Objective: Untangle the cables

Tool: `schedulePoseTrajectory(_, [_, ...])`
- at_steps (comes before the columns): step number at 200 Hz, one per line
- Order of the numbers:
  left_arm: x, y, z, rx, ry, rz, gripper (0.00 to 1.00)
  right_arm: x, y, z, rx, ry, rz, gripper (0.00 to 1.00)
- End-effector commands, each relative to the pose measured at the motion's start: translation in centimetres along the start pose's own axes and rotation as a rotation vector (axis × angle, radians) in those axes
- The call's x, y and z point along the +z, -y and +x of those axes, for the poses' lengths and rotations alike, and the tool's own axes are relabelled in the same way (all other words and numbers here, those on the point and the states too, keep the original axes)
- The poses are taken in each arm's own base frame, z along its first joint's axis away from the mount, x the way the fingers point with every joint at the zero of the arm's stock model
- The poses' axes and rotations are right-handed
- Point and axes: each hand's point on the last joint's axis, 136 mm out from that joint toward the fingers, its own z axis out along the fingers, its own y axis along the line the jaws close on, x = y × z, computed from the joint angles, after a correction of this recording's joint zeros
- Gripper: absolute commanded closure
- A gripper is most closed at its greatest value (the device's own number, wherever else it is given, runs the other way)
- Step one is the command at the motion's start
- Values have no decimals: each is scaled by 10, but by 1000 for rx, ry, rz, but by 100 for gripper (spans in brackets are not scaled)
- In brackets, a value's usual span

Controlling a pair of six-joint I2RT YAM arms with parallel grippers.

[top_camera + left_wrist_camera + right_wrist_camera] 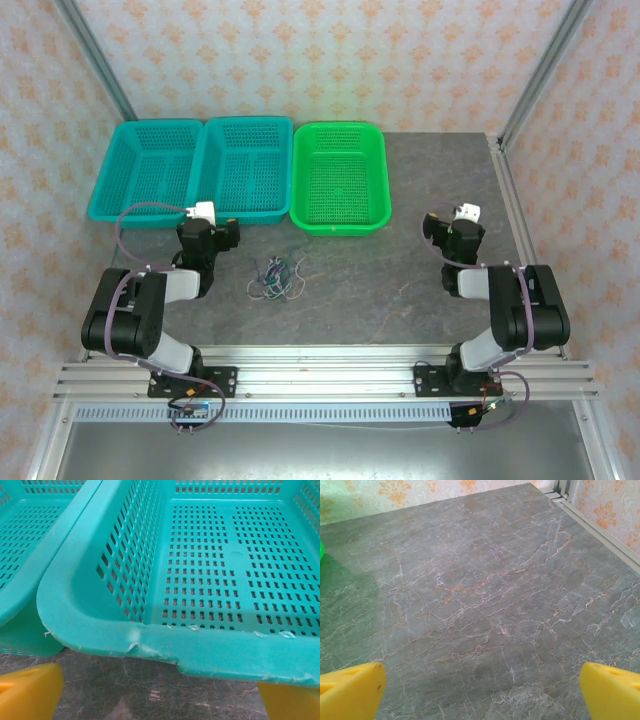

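cables [277, 277]: small clump on the table [420, 290], toward the near edge, left of centre, between the two arms and closer to the left one. well apart from the baskets along the far edge. we make out dark, white and greenish strands crossing each other. it's too small in the top view to trace what goes over what, or to spot the connectors.

left gripper [159, 700]: jaws wide apart, nothing between them, pointed at the near rim of a teal basket [225, 655] and just short of it. that puts it left of and beyond the clump.

right gripper [480, 692]: also spread wide, holding nothing, over bare table toward the right edge, well apart from the clump.

handling, our read: very light, limp, no stiffness. pull one strand and the whole clump likely drags across the table instead of coming apart. the strands are thin, so a pinch flat against the table may slip off. we'd take a loop or loose end sticking out at the clump's edge, not the middle. one gripper pins the bundle, the other draws a single strand out slowly. connectors will likely snag in loops, so ease off if it binds.
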Motion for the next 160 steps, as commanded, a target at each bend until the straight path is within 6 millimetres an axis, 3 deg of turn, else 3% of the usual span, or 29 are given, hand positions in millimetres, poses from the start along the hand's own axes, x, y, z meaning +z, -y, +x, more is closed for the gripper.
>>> schedulePoseTrajectory(1, [0, 1, -9, 5, 33, 4, 0, -4, -5, -1, -5, 29, -31, 1])
schedulePoseTrajectory(117, [0, 1, -9, 4, 33, 5, 0, 0, -3, -3, 0, 12, -7, 1])
schedulePoseTrajectory(136, [0, 1, -9, 6, 33, 3, 0, -13, 6, -25, 22, 49, 47, 1])
schedulePoseTrajectory(147, [0, 0, -9, 6, 33, -1, 0, -31, 18, -45, 64, 68, 119, 1])
schedulePoseTrajectory(160, [-2, -2, -15, 6, 16, -22, 0, -59, 32, -71, 247, 108, 187, 1])
